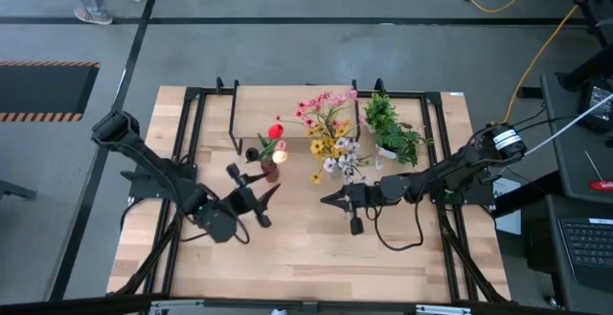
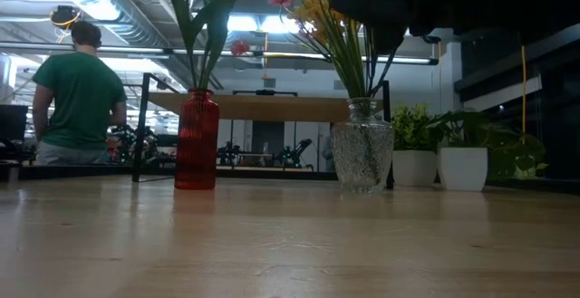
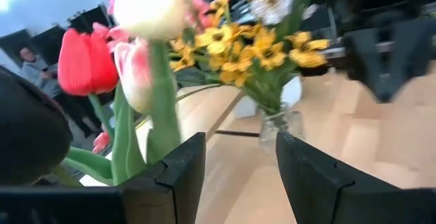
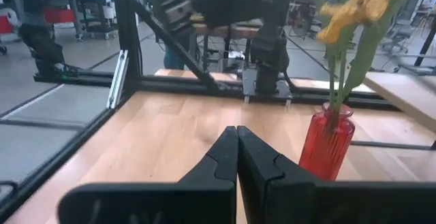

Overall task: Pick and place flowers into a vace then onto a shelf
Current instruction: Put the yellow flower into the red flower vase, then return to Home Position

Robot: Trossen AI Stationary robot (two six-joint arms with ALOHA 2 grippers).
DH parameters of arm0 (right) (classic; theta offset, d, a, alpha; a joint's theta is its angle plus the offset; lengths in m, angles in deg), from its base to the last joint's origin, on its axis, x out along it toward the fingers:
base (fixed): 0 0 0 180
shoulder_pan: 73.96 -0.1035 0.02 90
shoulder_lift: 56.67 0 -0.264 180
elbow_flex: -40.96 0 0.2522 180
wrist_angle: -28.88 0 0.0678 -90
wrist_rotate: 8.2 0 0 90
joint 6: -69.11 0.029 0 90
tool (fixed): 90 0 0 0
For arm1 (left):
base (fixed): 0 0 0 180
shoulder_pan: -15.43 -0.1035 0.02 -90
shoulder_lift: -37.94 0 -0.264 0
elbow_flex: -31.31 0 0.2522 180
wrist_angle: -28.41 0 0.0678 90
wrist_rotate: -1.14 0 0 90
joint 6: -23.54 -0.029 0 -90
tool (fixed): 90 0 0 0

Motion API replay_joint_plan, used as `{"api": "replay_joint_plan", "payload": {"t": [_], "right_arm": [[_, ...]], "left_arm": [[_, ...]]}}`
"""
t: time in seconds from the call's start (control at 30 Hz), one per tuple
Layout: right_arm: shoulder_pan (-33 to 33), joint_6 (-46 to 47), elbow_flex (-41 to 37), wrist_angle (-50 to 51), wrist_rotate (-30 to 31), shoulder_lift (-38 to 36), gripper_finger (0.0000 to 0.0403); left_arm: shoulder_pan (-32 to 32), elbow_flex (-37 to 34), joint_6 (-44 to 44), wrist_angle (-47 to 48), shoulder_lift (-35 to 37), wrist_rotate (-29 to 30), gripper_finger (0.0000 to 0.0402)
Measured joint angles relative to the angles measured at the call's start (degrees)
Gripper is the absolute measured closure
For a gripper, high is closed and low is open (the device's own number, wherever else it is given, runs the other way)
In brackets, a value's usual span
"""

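A red vase (image 1: 270, 168) stands on the table with a red tulip (image 3: 85, 62) and pale tulips (image 3: 144, 9) standing by their stems in it. A clear glass vase (image 2: 362, 146) to its right holds yellow, pink and white flowers (image 1: 330, 128). The shelf (image 2: 272, 108), a light-wood board on black legs, stands behind both vases. My left gripper (image 1: 255, 183) is open just on the near side of the red vase, with nothing between its fingers (image 3: 178, 176). My right gripper (image 1: 329, 200) is shut and level, near the glass vase, pointing toward the red vase (image 4: 329, 142).
A bushy green plant in a white pot (image 1: 391, 131) stands at the far right of the table, beside the glass vase. A black frame (image 1: 192, 162) borders the table's sides. Bare wood lies toward the near edge (image 1: 306, 258). A person in green (image 2: 80, 94) stands beyond the table.
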Motion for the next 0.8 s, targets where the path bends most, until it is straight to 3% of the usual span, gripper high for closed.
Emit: {"api": "replay_joint_plan", "payload": {"t": [0.13, 0.23, 0.53, 0.7, 0.8], "right_arm": [[-0.14, 0.32, 0.46, 2.31, 0.0, -1.77, 0.0398], [-0.7, 2.17, 2.43, 9.53, 0.05, -3.5, 0.0398], [-4.64, 4.69, 12.8, 31.18, 0.04, -4.58, 0.0398], [-7.99, 3.91, 17.05, 38.98, -0.01, -5.22, 0.0398], [-9.81, 4.27, 17.32, 43.28, -0.01, -6.34, 0.0398]], "left_arm": [[3.71, 0.58, -0.02, 0.0, 0.0, 0.59, 0.0229], [6.58, 0.95, -0.01, 0.0, 0.03, -0.05, 0.0237], [11.48, 1.04, 2.7, 2.67, 1.28, -22.74, 0.0316], [12.82, -0.66, 8.05, 9.2, 4.58, -25.38, 0.0388], [13.81, -4.93, 11.01, 7.87, 7.73, -26.38, 0.0397]]}}
